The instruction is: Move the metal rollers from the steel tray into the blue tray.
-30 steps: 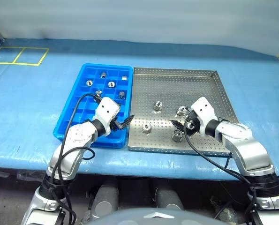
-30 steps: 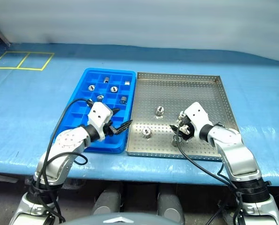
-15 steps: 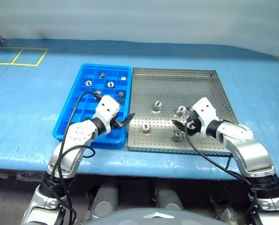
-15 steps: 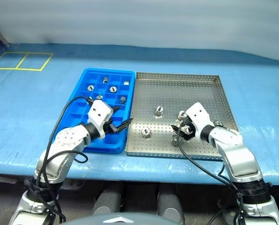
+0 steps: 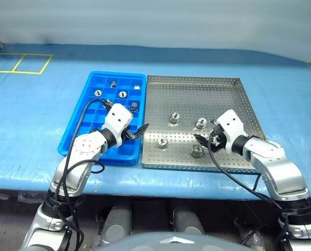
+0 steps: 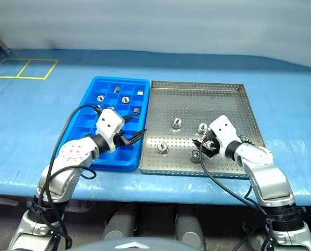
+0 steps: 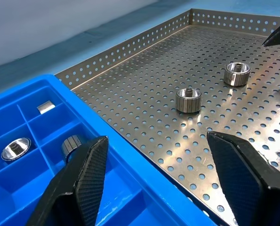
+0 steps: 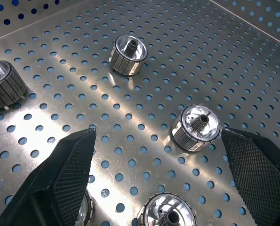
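Observation:
The steel tray (image 5: 212, 99) lies beside the blue tray (image 5: 118, 74), on its right. Several metal rollers rest on the steel tray: one (image 5: 174, 117) mid-tray, one (image 5: 200, 123) to its right, one (image 5: 163, 141) and one (image 5: 196, 151) nearer the front. Several more rollers (image 5: 123, 94) sit in the blue tray's far compartments. My left gripper (image 5: 137, 133) hangs open and empty over the seam between the two trays. My right gripper (image 8: 163, 174) is open and empty, low over the steel tray, with a roller (image 8: 196, 128) lying just ahead between its fingers (image 8: 64, 179).
Both trays rest on a table covered in blue sheeting (image 5: 35, 125). Yellow tape squares (image 5: 19, 63) mark the far left corner. A pale wall (image 5: 155, 21) runs behind the table. A black cable (image 5: 84, 112) arcs from my left wrist over the blue tray.

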`<state>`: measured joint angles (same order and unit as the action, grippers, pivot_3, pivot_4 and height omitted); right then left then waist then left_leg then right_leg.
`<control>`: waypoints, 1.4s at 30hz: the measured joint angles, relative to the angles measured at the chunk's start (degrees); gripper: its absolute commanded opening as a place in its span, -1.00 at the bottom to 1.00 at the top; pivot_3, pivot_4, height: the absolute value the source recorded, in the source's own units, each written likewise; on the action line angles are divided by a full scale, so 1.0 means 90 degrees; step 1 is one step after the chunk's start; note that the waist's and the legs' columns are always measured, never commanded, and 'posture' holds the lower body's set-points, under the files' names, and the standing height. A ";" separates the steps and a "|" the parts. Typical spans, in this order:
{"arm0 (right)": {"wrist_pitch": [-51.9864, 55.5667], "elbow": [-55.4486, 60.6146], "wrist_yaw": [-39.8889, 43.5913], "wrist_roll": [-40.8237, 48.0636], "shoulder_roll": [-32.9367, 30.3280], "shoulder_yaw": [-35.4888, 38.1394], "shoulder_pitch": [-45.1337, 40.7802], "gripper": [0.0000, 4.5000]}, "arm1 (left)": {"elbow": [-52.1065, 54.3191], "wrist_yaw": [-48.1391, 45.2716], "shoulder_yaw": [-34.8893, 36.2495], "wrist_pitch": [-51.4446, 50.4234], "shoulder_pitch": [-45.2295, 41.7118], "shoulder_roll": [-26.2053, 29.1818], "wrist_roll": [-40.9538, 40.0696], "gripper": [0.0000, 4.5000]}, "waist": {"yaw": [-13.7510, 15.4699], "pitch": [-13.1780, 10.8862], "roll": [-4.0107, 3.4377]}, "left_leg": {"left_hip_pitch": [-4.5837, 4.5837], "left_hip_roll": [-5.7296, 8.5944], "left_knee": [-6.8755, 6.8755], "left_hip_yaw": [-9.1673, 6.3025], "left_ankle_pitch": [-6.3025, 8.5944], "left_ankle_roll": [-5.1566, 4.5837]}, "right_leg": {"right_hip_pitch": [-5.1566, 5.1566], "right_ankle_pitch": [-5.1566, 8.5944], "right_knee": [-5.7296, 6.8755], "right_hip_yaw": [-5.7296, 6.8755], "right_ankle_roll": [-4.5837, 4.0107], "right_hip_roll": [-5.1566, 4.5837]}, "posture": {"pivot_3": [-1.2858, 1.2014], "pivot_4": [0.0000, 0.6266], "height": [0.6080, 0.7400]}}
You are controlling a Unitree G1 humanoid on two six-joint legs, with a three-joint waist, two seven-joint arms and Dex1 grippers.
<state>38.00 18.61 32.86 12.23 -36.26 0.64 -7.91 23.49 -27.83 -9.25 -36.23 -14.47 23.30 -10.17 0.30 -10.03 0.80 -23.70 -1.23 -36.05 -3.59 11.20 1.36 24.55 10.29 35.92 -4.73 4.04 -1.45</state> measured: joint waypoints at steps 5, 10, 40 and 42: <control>0.0000 0.0021 -0.0039 0.0012 0.0010 0.0002 0.0029 0.98 | 0.0000 -0.0025 -0.0003 0.0000 -0.0001 -0.0012 0.0000 0.63 | -0.0048 0.0000 0.0000 | 0.0001 0.0000 0.0000 0.0000 0.0000 0.0000 | -0.0001 0.0000 0.0000 0.0000 0.0000 0.0000 | 0.11 -0.52 1.00; -0.0001 0.0043 -0.0040 0.0022 0.0024 0.0002 0.0054 0.98 | 0.0000 -0.0033 -0.0020 0.0000 0.0000 -0.0021 0.0001 0.63 | -0.0087 0.0000 0.0000 | 0.0001 0.0000 0.0000 0.0000 0.0000 0.0000 | -0.0001 0.0000 0.0001 0.0000 0.0000 0.0000 | 0.13 -0.52 1.00; -0.0002 0.0022 -0.0073 0.0028 0.0092 0.0005 0.0046 0.98 | -0.0069 -0.0273 -0.0099 -0.0295 0.0025 -0.0040 -0.0201 0.63 | -0.0093 0.0000 0.0000 | 0.0001 0.0000 -0.0001 0.0000 0.0000 0.0000 | -0.0001 0.0000 0.0001 0.0000 0.0000 0.0000 | 0.09 -0.52 1.00; -0.0002 0.0065 -0.0093 0.0042 0.0096 0.0024 0.0071 0.98 | -0.0108 -0.0518 -0.0289 -0.0464 -0.0012 0.0001 -0.0281 0.63 | -0.0105 0.0000 0.0000 | 0.0001 0.0000 -0.0002 0.0001 0.0000 0.0000 | -0.0001 0.0000 0.0001 -0.0001 0.0000 0.0000 | 0.09 -0.52 1.00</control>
<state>37.98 19.19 32.02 12.61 -35.39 0.86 -7.27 22.51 -32.49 -11.84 -40.40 -14.58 23.31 -12.70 -0.64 -10.03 0.80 -23.70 -1.23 -36.06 -3.59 11.20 1.36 24.54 10.29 35.93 -4.74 4.04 -1.45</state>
